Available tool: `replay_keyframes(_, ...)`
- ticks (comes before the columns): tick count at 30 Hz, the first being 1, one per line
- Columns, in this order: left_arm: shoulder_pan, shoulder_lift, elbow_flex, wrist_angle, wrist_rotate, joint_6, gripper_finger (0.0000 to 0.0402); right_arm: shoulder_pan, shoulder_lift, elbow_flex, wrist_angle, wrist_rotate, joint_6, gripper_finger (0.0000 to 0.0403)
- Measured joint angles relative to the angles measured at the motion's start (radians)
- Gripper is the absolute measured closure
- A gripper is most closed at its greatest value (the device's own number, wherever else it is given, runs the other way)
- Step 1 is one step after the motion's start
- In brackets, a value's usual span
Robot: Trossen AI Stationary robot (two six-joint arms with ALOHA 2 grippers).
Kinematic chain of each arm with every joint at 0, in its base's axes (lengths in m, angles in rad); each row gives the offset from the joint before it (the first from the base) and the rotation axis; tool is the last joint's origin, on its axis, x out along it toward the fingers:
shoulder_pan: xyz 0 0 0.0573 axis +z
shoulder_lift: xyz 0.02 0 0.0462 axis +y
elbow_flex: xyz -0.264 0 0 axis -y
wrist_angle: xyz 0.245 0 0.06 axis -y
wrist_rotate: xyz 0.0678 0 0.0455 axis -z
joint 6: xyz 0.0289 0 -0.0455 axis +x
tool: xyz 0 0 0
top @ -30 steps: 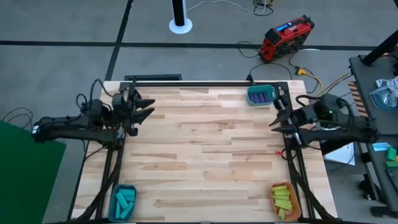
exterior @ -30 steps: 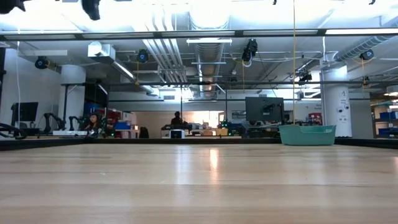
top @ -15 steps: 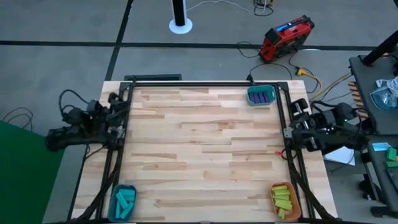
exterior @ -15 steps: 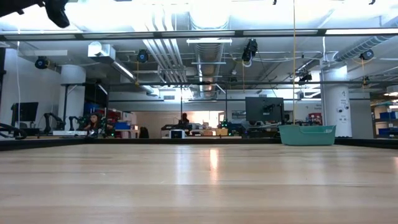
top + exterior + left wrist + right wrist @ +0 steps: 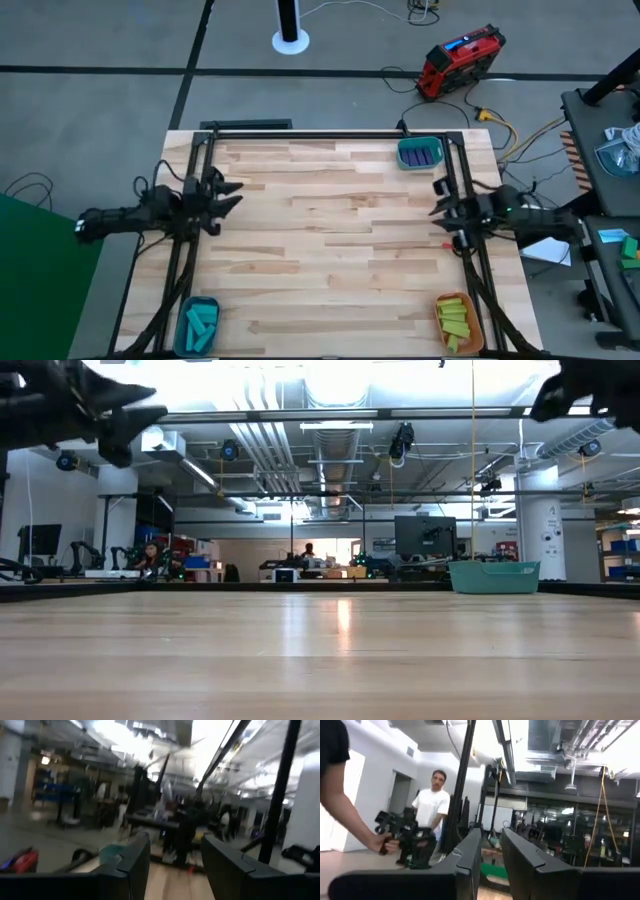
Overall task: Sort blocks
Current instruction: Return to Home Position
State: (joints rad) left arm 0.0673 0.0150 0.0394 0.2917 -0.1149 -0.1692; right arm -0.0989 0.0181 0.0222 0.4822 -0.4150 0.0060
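We see the left gripper (image 5: 232, 193) held above the left edge of the table (image 5: 330, 250), with its arm reaching in level from outside the black frame and pointing toward the middle. Its fingers (image 5: 131, 865) stand well apart and hold nothing. Opposite it, the right gripper (image 5: 436, 198) hangs over the right edge and points inward the same way. Its fingers (image 5: 470, 852) are parted by a narrower gap and are also empty.

The pale wooden planks between them are bare. We find the cyan blocks (image 5: 200, 322) in the blue bin (image 5: 181, 330) at the near left corner. The yellow-green blocks (image 5: 455, 320) are in the orange bin (image 5: 440, 299) at the near right corner, and the purple blocks (image 5: 422, 156) are in the teal bin (image 5: 403, 147) at the far right corner.

Beyond the table is a workshop with ceiling pipes, strip lights and monitors. A person in a white shirt (image 5: 432, 805) stands some way off from the table. A red case (image 5: 460, 58) lies on the grey floor; its lettering is too small for us to read.
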Motion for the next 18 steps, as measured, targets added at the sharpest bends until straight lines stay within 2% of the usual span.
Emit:
replay_keyframes(3,0.0,0.007,-0.003,-0.104,0.001,-0.001,0.0247,0.0,-0.01,-0.008,-0.121,0.045,-0.061,0.034)
replay_keyframes(5,0.0,0.014,-0.006,-0.172,0.001,-0.001,0.0247,0.0,-0.011,-0.011,-0.197,0.143,-0.07,0.0343)
replay_keyframes(7,0.0,0.027,-0.006,-0.211,0.0,-0.001,0.0247,0.0,0.002,-0.01,-0.248,0.246,-0.016,0.0345)
replay_keyframes(9,0.0,0.038,-0.01,-0.247,-0.001,-0.001,0.0247,0.0,0.013,-0.009,-0.31,0.299,0.043,0.0345)
replay_keyframes(15,0.0,0.083,-0.014,-0.264,-0.001,-0.001,0.0247,0.0,0.044,-0.009,-0.451,0.313,0.122,0.0335)
replay_keyframes(18,0.0,0.103,-0.009,-0.265,0.0,-0.001,0.0247,0.0,0.065,-0.008,-0.454,0.314,0.125,0.0328)
